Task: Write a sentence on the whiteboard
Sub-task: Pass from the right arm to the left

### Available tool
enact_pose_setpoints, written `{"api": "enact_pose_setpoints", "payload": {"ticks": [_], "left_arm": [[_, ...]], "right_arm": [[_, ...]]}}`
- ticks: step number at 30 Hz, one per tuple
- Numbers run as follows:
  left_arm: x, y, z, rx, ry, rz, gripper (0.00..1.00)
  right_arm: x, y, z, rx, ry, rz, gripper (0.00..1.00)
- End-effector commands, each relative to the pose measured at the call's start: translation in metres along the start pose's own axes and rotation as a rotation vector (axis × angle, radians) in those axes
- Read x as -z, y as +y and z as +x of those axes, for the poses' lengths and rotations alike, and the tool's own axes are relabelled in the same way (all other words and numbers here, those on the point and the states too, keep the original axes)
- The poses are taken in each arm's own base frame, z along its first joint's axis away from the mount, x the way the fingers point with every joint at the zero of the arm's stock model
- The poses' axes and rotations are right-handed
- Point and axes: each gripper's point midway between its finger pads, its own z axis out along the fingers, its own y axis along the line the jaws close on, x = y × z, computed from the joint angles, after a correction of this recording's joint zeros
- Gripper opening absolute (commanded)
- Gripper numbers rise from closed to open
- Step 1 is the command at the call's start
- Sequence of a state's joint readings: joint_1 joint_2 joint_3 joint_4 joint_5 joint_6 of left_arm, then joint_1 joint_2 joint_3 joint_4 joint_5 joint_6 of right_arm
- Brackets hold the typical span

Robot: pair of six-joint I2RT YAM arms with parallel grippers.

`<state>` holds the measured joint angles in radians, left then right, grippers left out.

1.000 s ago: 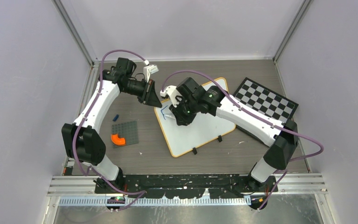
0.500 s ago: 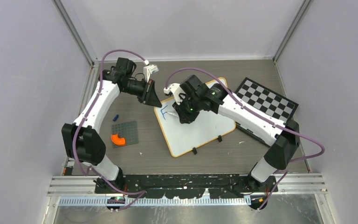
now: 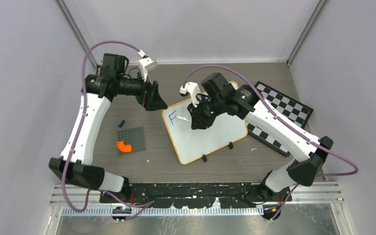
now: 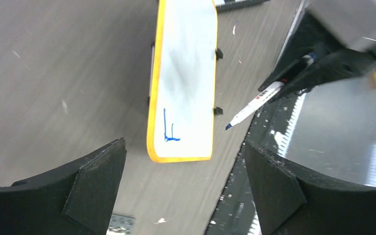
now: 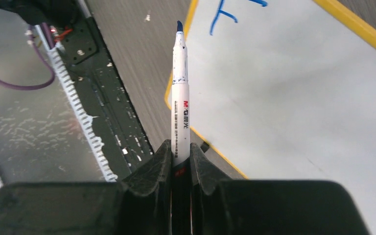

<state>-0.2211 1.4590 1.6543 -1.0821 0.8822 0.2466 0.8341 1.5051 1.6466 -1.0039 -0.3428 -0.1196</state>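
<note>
The whiteboard (image 3: 210,139) lies at mid-table, white with an orange-yellow frame and black clip feet. A blue letter F (image 3: 172,118) stands near its far left corner. My right gripper (image 3: 198,117) hovers over the board, shut on a white marker (image 3: 188,119) whose blue tip points toward the F. In the right wrist view the marker (image 5: 181,98) sticks straight out of the right gripper (image 5: 180,147), its tip lifted off the whiteboard (image 5: 293,98). My left gripper (image 3: 156,101) hangs open just left of the board's corner, holding nothing. The left wrist view shows the left gripper (image 4: 184,144), whiteboard (image 4: 183,73) and marker (image 4: 257,104).
A black-and-white checkered board (image 3: 280,110) lies right of the whiteboard, partly under the right arm. A grey studded plate (image 3: 133,137) with an orange piece (image 3: 124,145) sits at the left, and a small blue item (image 3: 121,122) lies beyond it. Enclosure walls stand on three sides.
My left gripper has opened and its arm has risen. The right gripper has lifted the marker off the letter F, which now shows whole.
</note>
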Motion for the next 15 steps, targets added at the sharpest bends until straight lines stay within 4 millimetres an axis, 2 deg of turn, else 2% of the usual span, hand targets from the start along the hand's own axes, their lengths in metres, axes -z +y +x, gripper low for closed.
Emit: {"api": "enact_pose_setpoints", "payload": {"ticks": [1, 8, 15], "left_arm": [[0.037, -0.048, -0.022, -0.265, -0.095, 0.010, 0.92], [0.022, -0.099, 0.018, -0.381, -0.017, 0.187, 0.80], [0.004, -0.112, 0.031, -0.366, 0.026, 0.260, 0.66]], "right_arm": [[0.020, 0.024, -0.014, -0.005, -0.067, -0.102, 0.00], [0.031, 0.059, -0.026, -0.065, -0.094, -0.321, 0.00], [0.030, 0.070, -0.028, -0.086, -0.088, -0.401, 0.00]]}}
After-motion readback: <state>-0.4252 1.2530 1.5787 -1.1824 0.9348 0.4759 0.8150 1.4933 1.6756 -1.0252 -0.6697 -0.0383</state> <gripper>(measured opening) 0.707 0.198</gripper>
